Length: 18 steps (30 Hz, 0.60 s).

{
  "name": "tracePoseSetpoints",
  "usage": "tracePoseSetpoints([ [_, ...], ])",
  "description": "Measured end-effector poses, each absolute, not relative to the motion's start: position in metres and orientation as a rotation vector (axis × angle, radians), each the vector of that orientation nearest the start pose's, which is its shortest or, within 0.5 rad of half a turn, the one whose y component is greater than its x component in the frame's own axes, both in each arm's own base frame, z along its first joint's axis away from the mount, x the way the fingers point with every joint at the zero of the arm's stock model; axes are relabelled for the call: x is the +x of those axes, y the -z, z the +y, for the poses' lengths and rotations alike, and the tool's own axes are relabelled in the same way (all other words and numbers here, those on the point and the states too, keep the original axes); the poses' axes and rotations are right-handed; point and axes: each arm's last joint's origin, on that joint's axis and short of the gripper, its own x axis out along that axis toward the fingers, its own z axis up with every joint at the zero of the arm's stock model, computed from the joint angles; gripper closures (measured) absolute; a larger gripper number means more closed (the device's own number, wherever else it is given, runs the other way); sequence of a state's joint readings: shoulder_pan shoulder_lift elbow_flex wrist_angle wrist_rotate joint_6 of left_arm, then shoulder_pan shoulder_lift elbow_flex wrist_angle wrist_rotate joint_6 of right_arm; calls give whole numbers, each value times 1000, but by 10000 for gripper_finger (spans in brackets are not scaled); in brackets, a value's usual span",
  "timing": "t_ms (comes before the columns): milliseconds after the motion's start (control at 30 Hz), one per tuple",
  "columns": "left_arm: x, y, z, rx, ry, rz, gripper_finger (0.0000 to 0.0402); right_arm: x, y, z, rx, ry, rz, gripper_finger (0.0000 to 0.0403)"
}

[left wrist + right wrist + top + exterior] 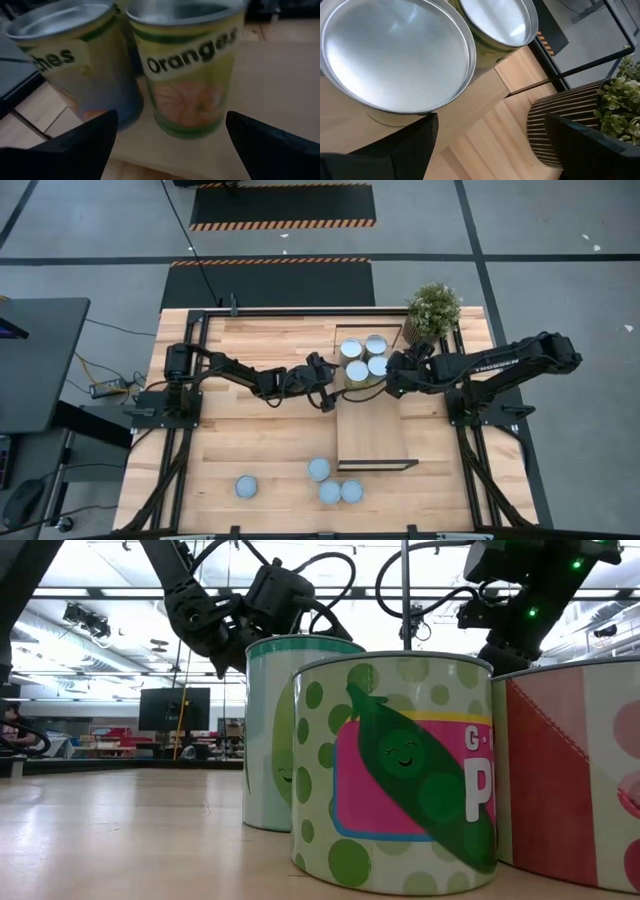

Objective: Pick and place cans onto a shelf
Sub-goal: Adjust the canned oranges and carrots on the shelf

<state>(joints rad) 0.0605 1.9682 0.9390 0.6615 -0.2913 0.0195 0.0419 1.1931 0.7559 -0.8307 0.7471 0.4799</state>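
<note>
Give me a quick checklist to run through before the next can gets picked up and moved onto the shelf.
1. Left pincer open, holding nothing: ok.
2. Right pincer open, holding nothing: ok.
3. Free board left on the shelf: ok, only its far end holds the four shelved cans.
4. Cans waiting on the table: ok, the cluster of three and the lone can stand upright near the front edge.
5. Potted plant apart from the right arm: cannot tell, it sits close.
</note>
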Motion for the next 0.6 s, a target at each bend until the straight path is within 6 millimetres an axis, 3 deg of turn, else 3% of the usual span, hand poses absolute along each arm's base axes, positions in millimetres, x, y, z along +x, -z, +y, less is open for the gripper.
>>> tracePoseSetpoints([
  [400, 389, -130, 34, 33, -403, 335, 24, 195, -214, -8, -96, 856, 1014, 30],
  [600, 389, -124, 44, 60, -428, 359, 24, 192, -221, -8, -82, 874, 1050, 30],
])
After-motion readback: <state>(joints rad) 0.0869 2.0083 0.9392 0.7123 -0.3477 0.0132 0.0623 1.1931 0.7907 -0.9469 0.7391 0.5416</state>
